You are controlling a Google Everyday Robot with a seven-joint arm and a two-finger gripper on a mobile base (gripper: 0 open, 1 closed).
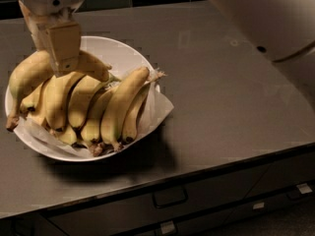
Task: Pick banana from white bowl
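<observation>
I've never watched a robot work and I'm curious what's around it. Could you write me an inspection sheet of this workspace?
Surface: glossy grey countertop.
Job's things: white bowl lined with a paper liner, holding a pile of yellow bananas.
Clutter: nothing seen.
Grippers: the tool is lifting a banana at the bowl's rear left.
Cables: nothing seen.
Surroundings: drawers under the counter's front edge; the robot's white arm at upper right.

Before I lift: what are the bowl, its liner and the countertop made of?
White bowl: looks like glazed ceramic, glossy smooth rim. Liner: crumpled thin paper, creased edges. Countertop: likely brushed metal, grey with dull reflections. Gripper holds a banana above the others at the bowl's left.
</observation>
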